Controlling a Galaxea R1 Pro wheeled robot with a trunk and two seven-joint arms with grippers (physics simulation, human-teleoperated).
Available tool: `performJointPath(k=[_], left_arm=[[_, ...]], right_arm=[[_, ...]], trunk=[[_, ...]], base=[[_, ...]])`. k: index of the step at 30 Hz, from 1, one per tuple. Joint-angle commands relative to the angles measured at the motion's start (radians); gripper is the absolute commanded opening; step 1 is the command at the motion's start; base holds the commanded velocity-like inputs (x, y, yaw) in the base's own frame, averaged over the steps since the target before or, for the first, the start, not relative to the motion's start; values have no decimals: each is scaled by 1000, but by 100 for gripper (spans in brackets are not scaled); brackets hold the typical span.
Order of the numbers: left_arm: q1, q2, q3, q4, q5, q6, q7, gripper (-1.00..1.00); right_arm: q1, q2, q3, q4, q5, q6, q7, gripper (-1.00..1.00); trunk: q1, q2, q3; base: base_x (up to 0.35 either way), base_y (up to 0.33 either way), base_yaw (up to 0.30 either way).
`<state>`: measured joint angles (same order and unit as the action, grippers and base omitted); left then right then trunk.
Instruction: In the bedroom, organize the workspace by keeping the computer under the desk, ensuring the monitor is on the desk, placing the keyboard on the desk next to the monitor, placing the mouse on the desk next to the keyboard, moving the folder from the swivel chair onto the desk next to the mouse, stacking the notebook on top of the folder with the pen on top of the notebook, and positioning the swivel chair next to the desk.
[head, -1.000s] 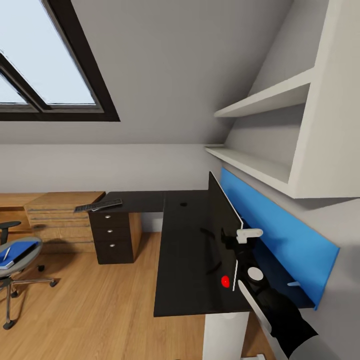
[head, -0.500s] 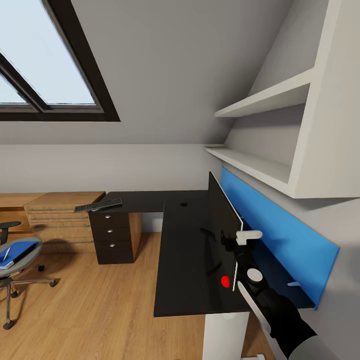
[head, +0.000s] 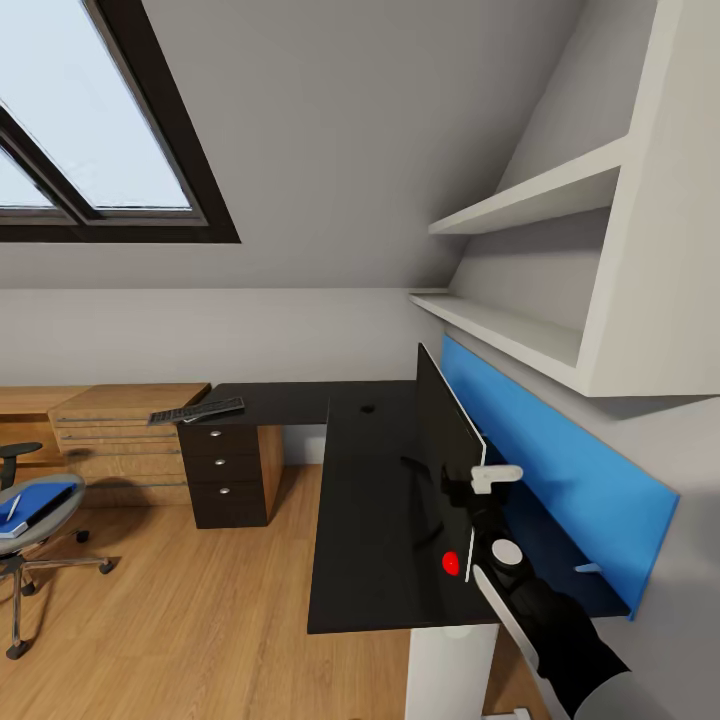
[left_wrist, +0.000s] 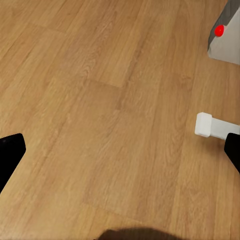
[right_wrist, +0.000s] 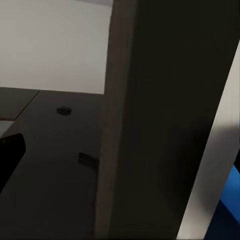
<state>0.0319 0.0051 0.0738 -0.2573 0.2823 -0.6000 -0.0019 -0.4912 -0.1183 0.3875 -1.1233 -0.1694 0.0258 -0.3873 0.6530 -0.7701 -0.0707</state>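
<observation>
No text, label, brand or number can be read anywhere: the keyboard (head: 197, 410) at centre left is too small for its key legends to show.

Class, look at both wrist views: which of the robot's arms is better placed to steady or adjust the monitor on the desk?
Right, probably. The right gripper is at the monitor edge above the desk, and its wrist view looks close along the panel. The left wrist view faces bare wooden floor.

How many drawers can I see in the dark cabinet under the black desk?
3. The dark cabinet under the black desk shows a top drawer, middle drawer and bottom drawer, stacked vertically.
</observation>
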Motion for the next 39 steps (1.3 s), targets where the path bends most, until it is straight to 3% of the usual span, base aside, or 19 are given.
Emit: performJointPath(k=[1, 17, 26, 39], left_arm=[[0, 0, 5, -2, -3, 0, 0, 100], [0, 1, 6, -2, -3, -1, 0, 100], [0, 1, 6, -2, -3, -1, 0, 100], [0, 1, 6, -2, -3, -1, 0, 100]], right_arm=[[-1, 0, 4, -1, -8, 3, -8, 100], [-2, 11, -1, 34, -29, 2, -9, 100], [-1, 8, -5, 61, -65, 2, -11, 100], [-1, 6, -6, 69, -73, 2, -11, 100]], trunk=[[0, -1, -1], [0, -1, -1], [0, -1, -1], [0, -1, -1]], base=[[0, 0, 0], [0, 0, 0], [0, -31, 0], [0, -67, 0]])
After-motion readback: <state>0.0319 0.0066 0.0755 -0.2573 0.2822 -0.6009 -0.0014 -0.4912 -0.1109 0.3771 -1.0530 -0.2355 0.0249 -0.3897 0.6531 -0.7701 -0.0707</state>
